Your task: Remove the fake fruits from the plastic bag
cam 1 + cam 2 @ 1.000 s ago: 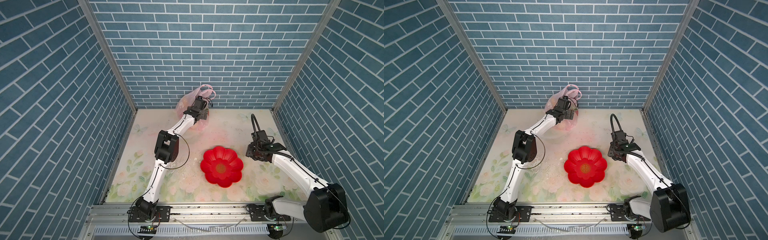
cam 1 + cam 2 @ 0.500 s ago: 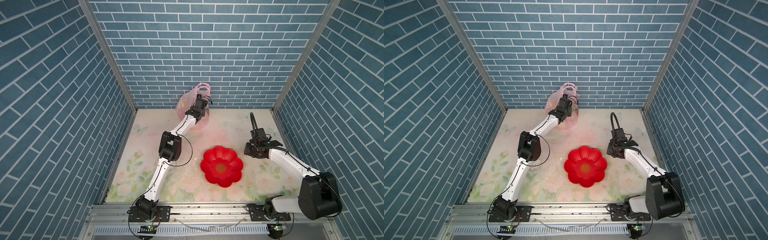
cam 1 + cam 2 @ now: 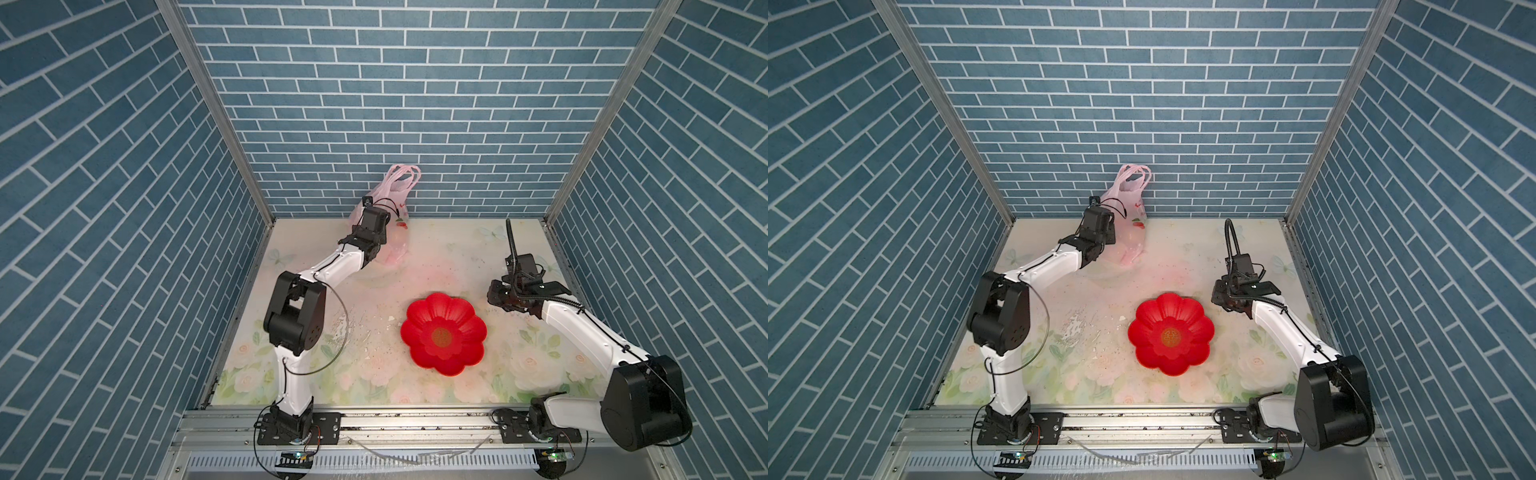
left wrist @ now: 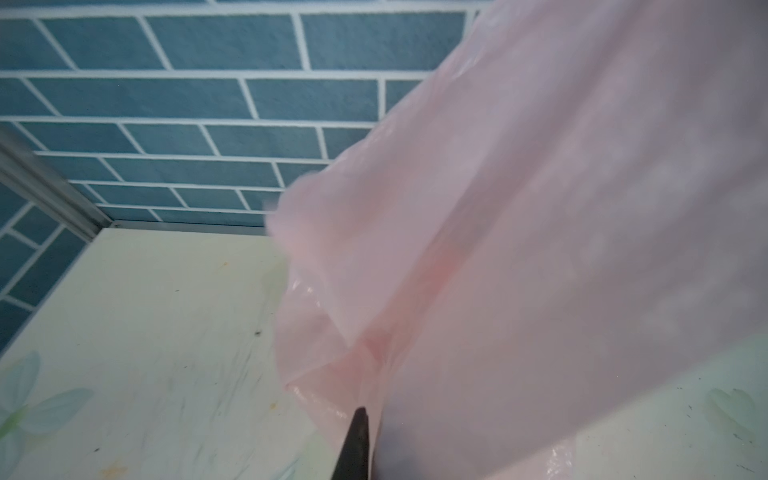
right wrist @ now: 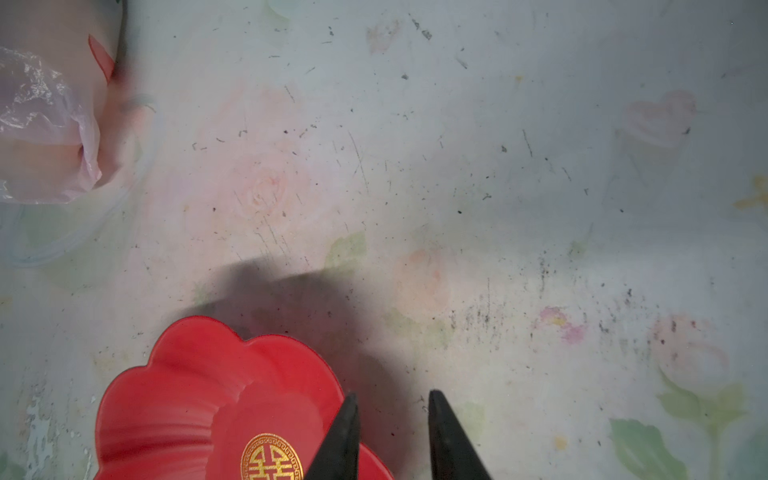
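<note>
The plastic bag [image 3: 388,192] [image 3: 1128,195] is seen in both top views at the back of the flowered table [image 3: 457,249], close against the blue brick wall [image 3: 415,104], its two loop handles pointing up. The left arm is stretched to the bag's near side. The red flower-shaped dish [image 3: 443,333] [image 3: 1170,333] is set well apart from the bag, nearer the front, and nothing is seen in it. In the left wrist view, a fold of the pink film [image 4: 540,249] is pinched by the left gripper [image 4: 372,419]: one dark finger is shown clearly, the other only as a shadow behind the film. The right gripper [image 5: 392,399] is held above the dish's rim, its fingers parted with nothing between them. The fake fruits [image 5: 37,162] are made out only as dim orange shapes inside the bag.
</note>
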You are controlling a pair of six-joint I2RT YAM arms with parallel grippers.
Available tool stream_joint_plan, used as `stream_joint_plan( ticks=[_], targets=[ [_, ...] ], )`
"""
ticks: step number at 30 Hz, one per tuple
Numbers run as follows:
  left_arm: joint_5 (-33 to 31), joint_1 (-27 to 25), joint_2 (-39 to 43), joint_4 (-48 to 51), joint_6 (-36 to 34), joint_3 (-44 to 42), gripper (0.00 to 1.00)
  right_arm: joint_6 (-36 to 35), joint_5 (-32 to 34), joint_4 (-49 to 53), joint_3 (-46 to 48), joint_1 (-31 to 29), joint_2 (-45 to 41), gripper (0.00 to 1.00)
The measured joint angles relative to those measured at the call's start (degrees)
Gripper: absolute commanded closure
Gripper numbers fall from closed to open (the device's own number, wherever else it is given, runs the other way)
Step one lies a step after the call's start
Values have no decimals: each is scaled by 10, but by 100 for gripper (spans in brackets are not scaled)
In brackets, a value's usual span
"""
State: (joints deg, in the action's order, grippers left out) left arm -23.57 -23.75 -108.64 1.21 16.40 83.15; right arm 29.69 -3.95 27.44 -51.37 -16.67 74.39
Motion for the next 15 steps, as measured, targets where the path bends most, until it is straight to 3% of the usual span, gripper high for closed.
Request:
stream_joint_plan(
  ticks=[10,15],
  targets=[
    [-82,-7,294,11,135,-320,91,0,-24,7,0,-34,-16,71],
    [-123,-76,442,75,209,-394,90,0,-23,7,-5,-63,-26,71]
  ],
)
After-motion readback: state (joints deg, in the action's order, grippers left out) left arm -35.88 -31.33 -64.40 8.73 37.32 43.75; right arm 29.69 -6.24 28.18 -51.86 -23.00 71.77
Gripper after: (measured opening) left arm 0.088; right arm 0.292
